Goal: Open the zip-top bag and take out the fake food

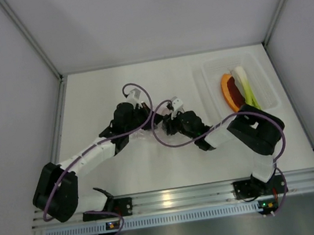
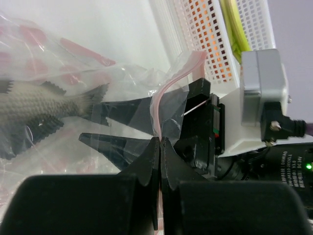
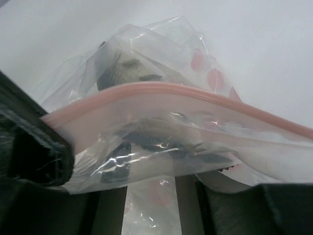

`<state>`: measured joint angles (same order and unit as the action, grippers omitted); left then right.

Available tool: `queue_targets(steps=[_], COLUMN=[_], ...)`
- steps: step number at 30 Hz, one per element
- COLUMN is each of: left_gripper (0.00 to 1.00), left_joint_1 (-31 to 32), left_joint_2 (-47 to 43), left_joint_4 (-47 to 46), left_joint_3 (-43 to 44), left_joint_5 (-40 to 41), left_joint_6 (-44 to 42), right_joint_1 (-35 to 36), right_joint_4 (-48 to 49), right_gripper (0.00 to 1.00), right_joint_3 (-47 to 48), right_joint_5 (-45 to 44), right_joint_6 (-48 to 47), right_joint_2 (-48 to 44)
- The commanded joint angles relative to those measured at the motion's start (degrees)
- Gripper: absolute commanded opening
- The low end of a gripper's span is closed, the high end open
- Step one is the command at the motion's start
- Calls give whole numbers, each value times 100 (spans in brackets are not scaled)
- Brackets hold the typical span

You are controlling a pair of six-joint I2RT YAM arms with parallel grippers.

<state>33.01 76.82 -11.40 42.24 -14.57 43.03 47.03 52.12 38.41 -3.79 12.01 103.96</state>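
The zip-top bag [image 1: 156, 119] hangs crumpled between my two grippers at the table's middle. My left gripper [image 2: 160, 139] is shut on the bag's pink zip strip [image 2: 171, 81] at one end. The silver-grey fish [image 2: 34, 105] lies inside the bag [image 2: 73, 63]. My right gripper [image 3: 151, 196] has its fingers apart at the bag's mouth, with film draped over them, below the zip strip [image 3: 161, 93]. The fish [image 3: 117, 68] shows behind it. The orange and dark red slice [image 1: 229, 92] and the leek-like stalk [image 1: 246, 87] lie in the tray.
The rigid clear tray [image 1: 202, 82] stands at the back right, close behind the right gripper; its gridded wall [image 2: 215, 39] shows in the upper right of the left wrist view. White walls enclose the table on three sides.
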Motion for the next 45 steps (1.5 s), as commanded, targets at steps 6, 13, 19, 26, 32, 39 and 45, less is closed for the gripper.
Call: queue_targets(steps=[6, 13, 19, 26, 32, 39, 45], left_gripper=[0, 0, 0, 0, 0, 0, 0], left_joint_1=[144, 188, 188, 188, 188, 188, 188], left_joint_2=[-799, -1204, -1809, -2680, -2960, -3849, -3709], left_joint_4=[-854, -1137, -1110, -487, -425, 260, 481], left_joint_3=[408, 838, 760, -408, -1463, -1359, -1533], left_joint_5=[261, 639, 1392, 2705, 2529, 3056, 2811], left_joint_6=[662, 1129, 1270, 1217, 1524, 1033, 1075], right_joint_1=[-27, -88, -640, -721, -28, 650, 466], right_joint_4=[-60, -2752, -7001, -8884, -10229, -10961, -10083], right_gripper=[31, 30, 32, 32, 32, 34, 37], right_joint_3=[491, 991, 2476, 3582, 5128, 6143, 5319], right_joint_5=[-210, -1991, -2705, -3373, -4374, -4563, -2795], right_joint_6=[1137, 375, -540, -954, -1508, -1675, -845], right_joint_2=[-140, -796, -1246, -1678, -1037, -421, -219])
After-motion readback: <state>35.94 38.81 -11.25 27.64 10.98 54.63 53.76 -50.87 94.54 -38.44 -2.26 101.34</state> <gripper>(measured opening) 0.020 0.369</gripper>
